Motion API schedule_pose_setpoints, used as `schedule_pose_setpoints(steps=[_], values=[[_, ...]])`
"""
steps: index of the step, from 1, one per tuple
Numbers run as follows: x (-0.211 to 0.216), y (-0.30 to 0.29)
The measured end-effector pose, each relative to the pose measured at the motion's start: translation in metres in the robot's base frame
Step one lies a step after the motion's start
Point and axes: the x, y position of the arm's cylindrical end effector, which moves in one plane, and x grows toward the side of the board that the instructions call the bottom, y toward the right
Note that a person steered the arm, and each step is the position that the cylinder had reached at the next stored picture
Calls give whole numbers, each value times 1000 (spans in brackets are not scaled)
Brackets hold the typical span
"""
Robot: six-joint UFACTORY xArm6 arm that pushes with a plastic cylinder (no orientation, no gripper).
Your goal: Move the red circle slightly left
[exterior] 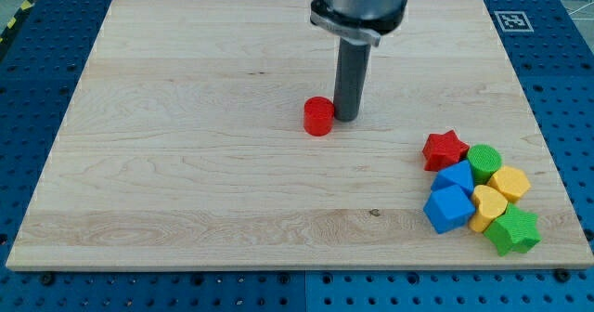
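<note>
The red circle (318,117) stands near the middle of the wooden board (186,163). My tip (347,118) rests on the board just to the right of the red circle, touching or almost touching its right side. The dark rod rises straight up from the tip to the arm's grey end at the view's top.
A cluster of blocks lies at the board's lower right: a red star (445,149), a green circle (484,162), two blue blocks (456,176) (448,208), two yellow blocks (510,183) (488,205) and a green star (513,230). Blue perforated table surrounds the board.
</note>
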Motion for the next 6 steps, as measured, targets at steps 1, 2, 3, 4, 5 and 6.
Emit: schedule_pose_setpoints(steps=[1,2,3,4,5,6], values=[[-27,-8],[-49,-12],[-36,19],[-35,19],[21,-8],[28,-15]])
